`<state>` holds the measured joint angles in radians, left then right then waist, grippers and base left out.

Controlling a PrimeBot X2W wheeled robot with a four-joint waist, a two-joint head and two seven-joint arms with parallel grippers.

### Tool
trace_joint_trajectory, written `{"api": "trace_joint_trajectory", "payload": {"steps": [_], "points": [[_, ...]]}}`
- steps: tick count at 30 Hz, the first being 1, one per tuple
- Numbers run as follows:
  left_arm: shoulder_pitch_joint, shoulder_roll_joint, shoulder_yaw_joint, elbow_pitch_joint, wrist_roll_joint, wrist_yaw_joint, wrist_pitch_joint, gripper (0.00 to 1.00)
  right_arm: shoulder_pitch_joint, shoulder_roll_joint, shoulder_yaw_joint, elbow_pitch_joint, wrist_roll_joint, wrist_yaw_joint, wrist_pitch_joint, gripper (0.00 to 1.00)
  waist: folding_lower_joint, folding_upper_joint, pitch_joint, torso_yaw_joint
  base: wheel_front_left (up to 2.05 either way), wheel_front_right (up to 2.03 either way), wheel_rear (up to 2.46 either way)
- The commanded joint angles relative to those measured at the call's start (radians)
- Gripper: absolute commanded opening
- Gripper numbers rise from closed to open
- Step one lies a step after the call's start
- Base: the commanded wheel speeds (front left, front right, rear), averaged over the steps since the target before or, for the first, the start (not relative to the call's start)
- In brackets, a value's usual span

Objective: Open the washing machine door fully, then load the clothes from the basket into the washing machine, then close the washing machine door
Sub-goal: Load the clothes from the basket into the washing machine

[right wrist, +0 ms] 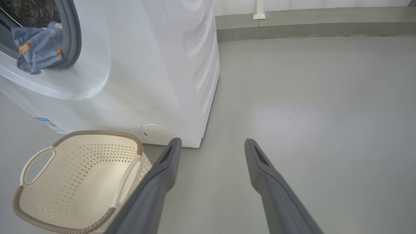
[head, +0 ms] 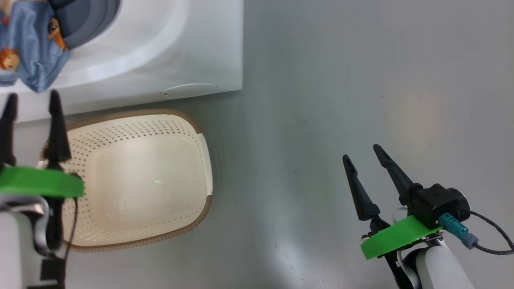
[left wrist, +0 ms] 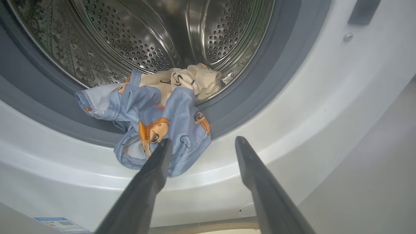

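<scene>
Laundry area, white washing machine (right wrist: 146, 65), cream basket (right wrist: 97, 132), bare grey floor (right wrist: 308, 113)

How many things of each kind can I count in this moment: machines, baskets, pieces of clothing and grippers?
Washing machine: 1
Basket: 1
Pieces of clothing: 2, the light blue dog-print fabric and the cream fabric
Grippers: 2, the left gripper and the right gripper
Total: 6

grey floor (right wrist: 308, 97), low grey skirting (right wrist: 308, 30)
</scene>
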<state>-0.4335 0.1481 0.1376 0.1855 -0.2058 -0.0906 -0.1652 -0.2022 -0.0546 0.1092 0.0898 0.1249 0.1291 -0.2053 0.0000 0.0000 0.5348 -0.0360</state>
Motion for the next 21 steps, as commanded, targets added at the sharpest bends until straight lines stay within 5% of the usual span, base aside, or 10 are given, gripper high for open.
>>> {"api": "trace_joint_trajectory", "payload": {"steps": [1, 21], "points": [[-0.039, 0.051, 0.040, -0.010, 0.001, 0.013, 0.020, 1.00, 0.000, 0.004, 0.029, -0.016, 0.009, 0.002, -0.012, 1.00, 0.0000, 0.0000, 0.011, -0.011, 0.00, 0.00, 0.00], [-0.382, 0.247, -0.001, 0.230, 0.052, 0.027, 0.318, 1.00, -0.044, 0.004, 0.055, 0.016, 0.047, 0.002, -0.048, 1.00, 0.0000, 0.0000, 0.071, -0.076, 0.00, 0.00, 0.00]]}}
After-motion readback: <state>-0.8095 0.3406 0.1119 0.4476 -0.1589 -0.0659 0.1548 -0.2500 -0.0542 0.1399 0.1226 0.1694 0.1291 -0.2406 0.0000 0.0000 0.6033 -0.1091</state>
